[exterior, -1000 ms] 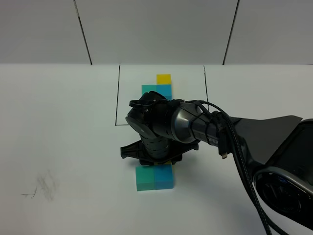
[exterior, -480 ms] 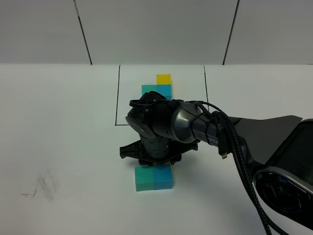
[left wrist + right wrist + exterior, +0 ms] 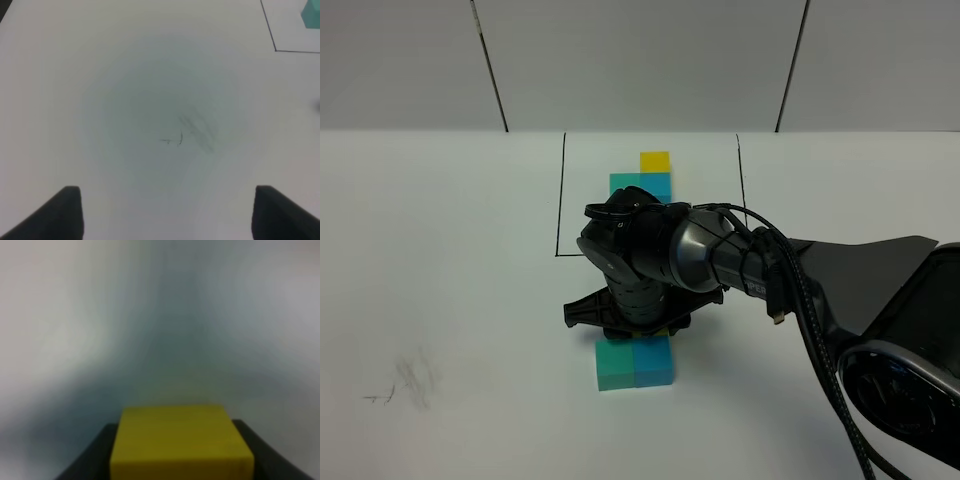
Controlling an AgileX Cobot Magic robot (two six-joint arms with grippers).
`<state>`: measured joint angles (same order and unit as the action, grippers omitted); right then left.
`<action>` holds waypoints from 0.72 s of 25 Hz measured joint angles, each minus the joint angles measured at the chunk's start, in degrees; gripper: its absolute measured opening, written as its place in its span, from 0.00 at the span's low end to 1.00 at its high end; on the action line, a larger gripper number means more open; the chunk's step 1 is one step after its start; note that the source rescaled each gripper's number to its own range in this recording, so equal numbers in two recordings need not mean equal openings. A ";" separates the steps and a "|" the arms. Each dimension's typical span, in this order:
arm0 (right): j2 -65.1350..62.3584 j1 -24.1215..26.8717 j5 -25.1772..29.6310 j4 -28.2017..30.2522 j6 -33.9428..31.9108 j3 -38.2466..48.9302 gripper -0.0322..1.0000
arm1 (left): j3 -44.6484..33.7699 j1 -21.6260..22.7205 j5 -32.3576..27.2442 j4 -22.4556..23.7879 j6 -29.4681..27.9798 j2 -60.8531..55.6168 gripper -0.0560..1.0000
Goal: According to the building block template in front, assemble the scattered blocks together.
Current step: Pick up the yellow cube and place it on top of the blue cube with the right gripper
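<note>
Right arm reaches in from the right side of the exterior high view and across the middle, wrist bent so the right gripper [image 3: 635, 325] points straight down at the table [image 3: 450, 250]. In the right wrist view the yellow cube [image 3: 181, 442] sits between the two dark fingers [image 3: 92, 455], which press on both its sides: the claw is closed on it. Directly below the claw, on the near side, the teal-green cube [image 3: 616, 364] and blue cube [image 3: 654, 362] lie side by side, touching; only a sliver of yellow shows under the gripper there, so contact with the blue cube cannot be told. Beyond the claw, on the far side, the building block template [image 3: 647, 177] lies inside its black outline [image 3: 560, 195]. Left gripper [image 3: 165, 210]: fingertips spread wide apart over bare table, holding nothing, a faint pencil-like scuff mark [image 3: 187, 132] ahead of it. No legible writing or labels.
</note>
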<state>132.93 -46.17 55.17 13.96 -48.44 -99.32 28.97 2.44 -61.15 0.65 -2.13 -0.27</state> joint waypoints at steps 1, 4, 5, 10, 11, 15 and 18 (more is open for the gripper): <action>0.00 0.00 0.00 -0.05 0.15 0.00 0.29 | 0.00 0.00 0.00 0.00 0.00 0.00 0.54; 0.04 0.00 -0.11 -0.44 0.64 -0.05 0.29 | 0.00 0.00 0.00 0.00 0.00 0.00 0.54; 0.06 0.00 -0.11 -0.70 0.78 -0.05 0.29 | 0.00 0.00 0.00 0.00 0.05 0.00 0.54; 0.06 0.00 -0.12 -1.23 1.48 -0.05 0.34 | 0.00 0.00 0.00 0.00 0.05 0.00 0.54; 0.06 0.00 -0.12 -1.35 1.77 -0.05 0.37 | 0.00 0.00 0.00 0.00 0.05 0.00 0.54; 0.01 0.00 -0.78 -1.46 3.75 -0.05 0.57 | 0.00 0.00 0.00 0.00 0.05 0.00 0.54; -0.17 0.00 -1.64 -1.82 4.89 -0.05 0.70 | 0.00 0.00 0.00 0.00 0.05 0.00 0.54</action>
<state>132.76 -46.17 53.53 12.14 -43.55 -99.37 28.97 2.44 -61.15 0.65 -2.07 -0.27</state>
